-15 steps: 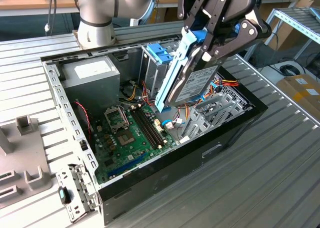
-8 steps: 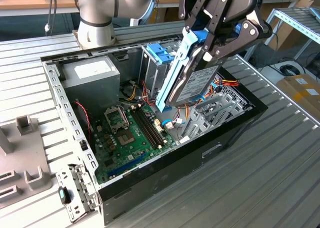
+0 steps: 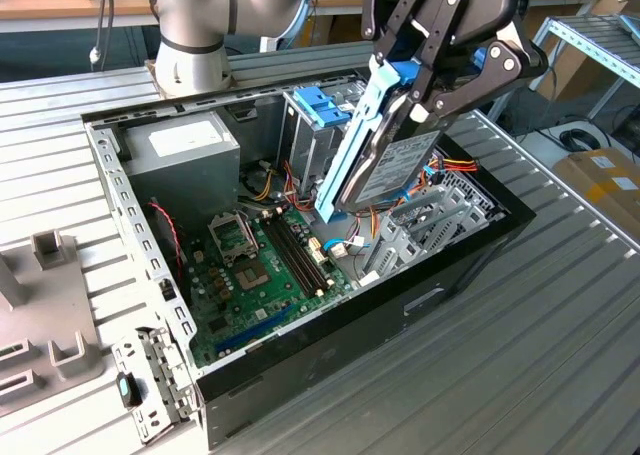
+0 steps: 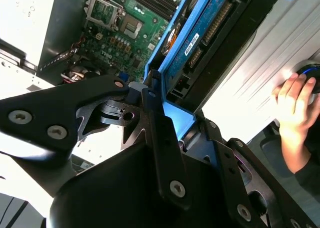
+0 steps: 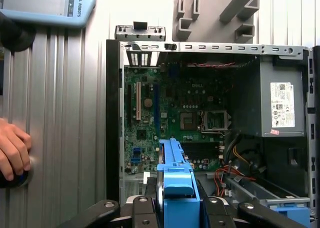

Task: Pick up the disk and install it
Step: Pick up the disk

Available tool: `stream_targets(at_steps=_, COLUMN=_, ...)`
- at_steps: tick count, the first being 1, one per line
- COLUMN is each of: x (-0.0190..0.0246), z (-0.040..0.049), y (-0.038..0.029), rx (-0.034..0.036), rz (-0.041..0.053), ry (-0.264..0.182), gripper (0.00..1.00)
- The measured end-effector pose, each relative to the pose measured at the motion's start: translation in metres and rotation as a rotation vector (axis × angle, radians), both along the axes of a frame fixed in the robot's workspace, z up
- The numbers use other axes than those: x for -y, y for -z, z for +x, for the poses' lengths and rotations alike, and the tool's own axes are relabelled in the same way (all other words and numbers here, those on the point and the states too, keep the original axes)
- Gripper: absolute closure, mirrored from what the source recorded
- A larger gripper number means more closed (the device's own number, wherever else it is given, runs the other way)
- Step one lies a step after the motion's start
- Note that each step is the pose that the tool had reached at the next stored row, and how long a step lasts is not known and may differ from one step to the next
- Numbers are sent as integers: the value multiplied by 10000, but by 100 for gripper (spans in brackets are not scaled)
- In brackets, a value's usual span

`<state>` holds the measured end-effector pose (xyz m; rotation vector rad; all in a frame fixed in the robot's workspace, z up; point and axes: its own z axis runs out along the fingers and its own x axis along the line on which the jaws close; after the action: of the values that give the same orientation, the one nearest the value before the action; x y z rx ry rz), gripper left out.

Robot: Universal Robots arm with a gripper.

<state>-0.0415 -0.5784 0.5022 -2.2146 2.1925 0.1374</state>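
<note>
My gripper [image 3: 428,97] is shut on the disk [image 3: 402,167], a silver drive with a white label in a light blue carrier frame. It hangs tilted, steeply on edge, above the open computer case [image 3: 400,305], its lower end over the cables beside the motherboard [image 3: 262,265]. In the second wrist view the disk [image 4: 200,42] shows its blue board side, clamped between the black fingers [image 4: 156,119]. The first wrist view looks along the carrier's blue edge [image 5: 175,188] down into the case [image 5: 113,118].
A metal drive cage with a blue handle [image 3: 326,109] stands behind the disk. The grey power supply [image 3: 186,151] fills the case's far corner. A person's hand [image 5: 12,153] rests on the slatted table beside the case. Grey fixtures [image 3: 45,315] lie at the exterior view's left.
</note>
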Motion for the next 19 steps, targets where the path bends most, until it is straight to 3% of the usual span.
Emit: stream_targets(at_steps=19, x=16, z=163, y=29, rx=0, rz=0, ry=0, gripper=63)
